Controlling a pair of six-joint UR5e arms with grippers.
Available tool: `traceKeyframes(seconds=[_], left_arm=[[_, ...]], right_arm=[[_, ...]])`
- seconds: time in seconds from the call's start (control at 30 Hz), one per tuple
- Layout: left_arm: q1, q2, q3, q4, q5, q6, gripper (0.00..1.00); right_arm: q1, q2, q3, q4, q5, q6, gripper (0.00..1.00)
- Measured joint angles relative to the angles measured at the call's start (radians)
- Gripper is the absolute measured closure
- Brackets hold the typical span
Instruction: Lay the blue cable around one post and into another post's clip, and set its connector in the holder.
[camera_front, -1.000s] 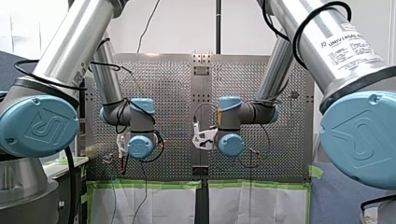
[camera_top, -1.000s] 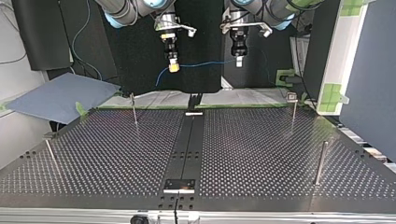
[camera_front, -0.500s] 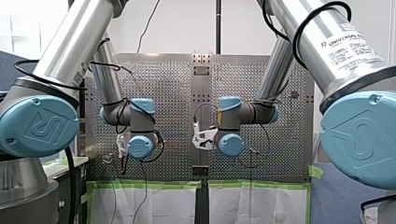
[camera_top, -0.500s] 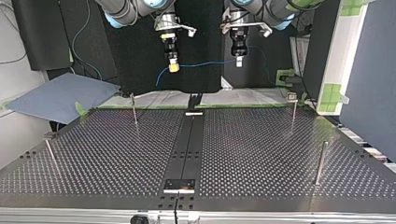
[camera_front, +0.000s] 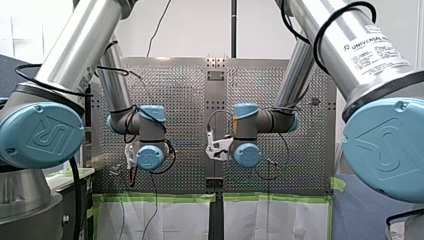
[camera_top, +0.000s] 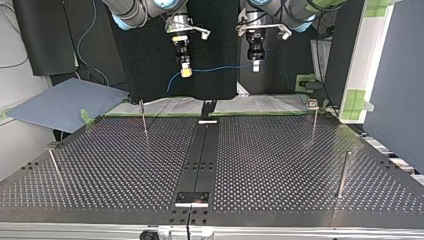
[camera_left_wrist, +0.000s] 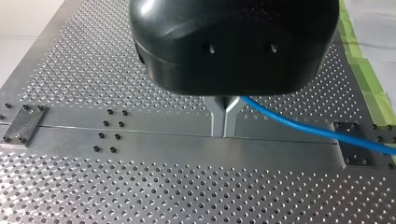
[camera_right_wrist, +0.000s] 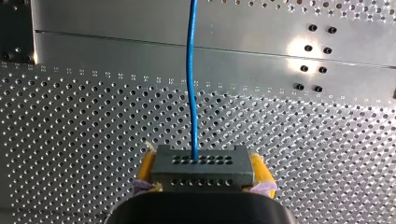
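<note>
The cable (camera_top: 220, 68) hangs stretched in the air between both arms, above the far side of the desk (camera_top: 280, 165) in the top view. My right jaws grasp its connector (camera_right_wrist: 203, 165), and my left jaws are clenched on the cable. Nothing has moved in the last second, so I judge the routing has not begun. No post (camera_top: 144, 117) touches the cable.
</note>
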Motion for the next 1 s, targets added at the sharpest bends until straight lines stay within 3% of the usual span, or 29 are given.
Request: traceKeyframes(seconds=[0.67,1.0], left_arm=[[0.0,0.0,0.0,0.0,0.0,0.0,1.0],[0.0,0.0,0.0,0.0,0.0,0.0,0.92]], right_arm=[[0.0,0.0,0.0,0.0,0.0,0.0,1.0],[0.0,0.0,0.0,0.0,0.0,0.0,1.0]])
